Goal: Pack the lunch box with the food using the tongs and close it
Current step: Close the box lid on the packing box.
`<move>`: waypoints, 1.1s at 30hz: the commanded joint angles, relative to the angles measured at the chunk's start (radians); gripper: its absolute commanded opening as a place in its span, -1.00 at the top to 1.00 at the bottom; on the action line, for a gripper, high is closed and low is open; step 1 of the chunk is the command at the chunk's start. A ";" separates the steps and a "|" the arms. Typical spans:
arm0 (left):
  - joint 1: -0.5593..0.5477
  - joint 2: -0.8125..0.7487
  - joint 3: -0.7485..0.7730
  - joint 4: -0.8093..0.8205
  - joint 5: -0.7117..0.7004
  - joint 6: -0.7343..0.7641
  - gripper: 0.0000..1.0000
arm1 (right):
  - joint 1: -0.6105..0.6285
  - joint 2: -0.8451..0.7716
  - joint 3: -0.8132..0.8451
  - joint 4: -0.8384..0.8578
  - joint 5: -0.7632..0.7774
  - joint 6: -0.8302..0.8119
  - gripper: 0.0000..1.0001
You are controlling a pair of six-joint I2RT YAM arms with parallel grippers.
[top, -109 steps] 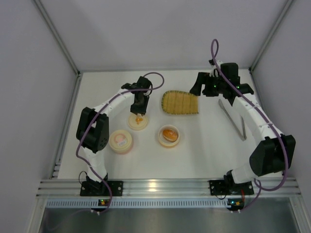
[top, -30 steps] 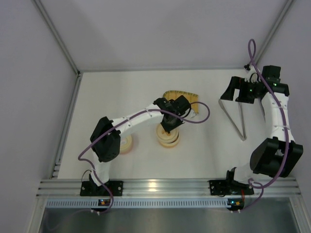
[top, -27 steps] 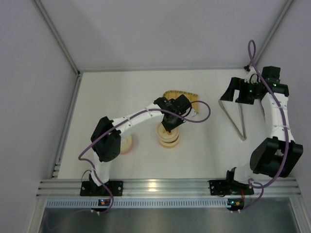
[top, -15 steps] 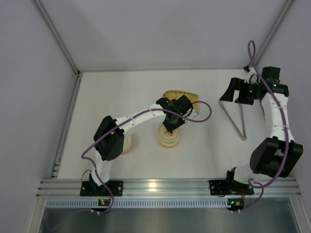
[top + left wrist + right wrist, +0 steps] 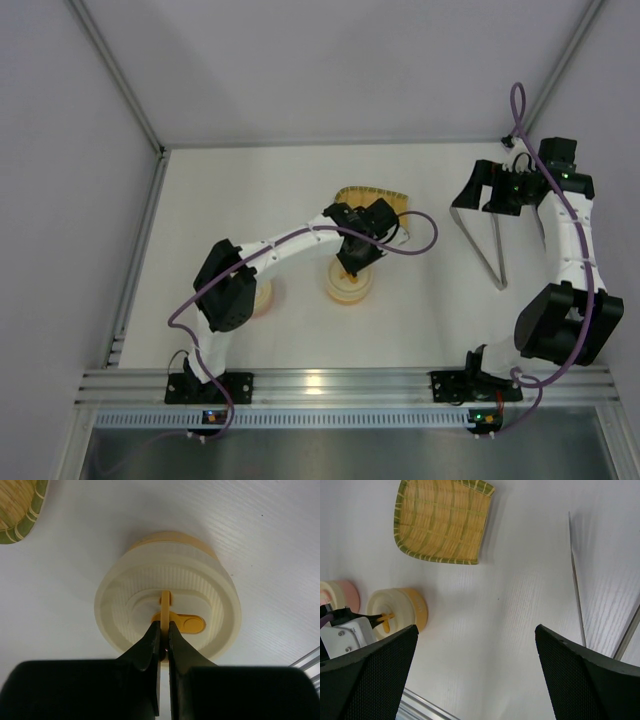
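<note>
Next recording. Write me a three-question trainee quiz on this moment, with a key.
1. True or false: the right gripper holds the tongs.
2. What does the left gripper pinch? A) the woven tray B) the orange tab on the lid C) the pink tub
3. Fill in: the lid sits on an ____ tub.
Key: 1 false, its jaws stand open and the tongs lie free; 2 B; 3 orange.
</note>
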 commanded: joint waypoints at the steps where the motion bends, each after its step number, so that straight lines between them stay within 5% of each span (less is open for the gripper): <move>1: -0.013 0.001 0.017 0.005 0.016 -0.021 1.00 | -0.023 0.010 0.012 0.002 -0.033 -0.004 -0.99; 33: 0.009 -0.064 -0.017 0.021 -0.006 -0.004 1.00 | -0.023 0.013 -0.008 0.006 -0.049 -0.001 -0.99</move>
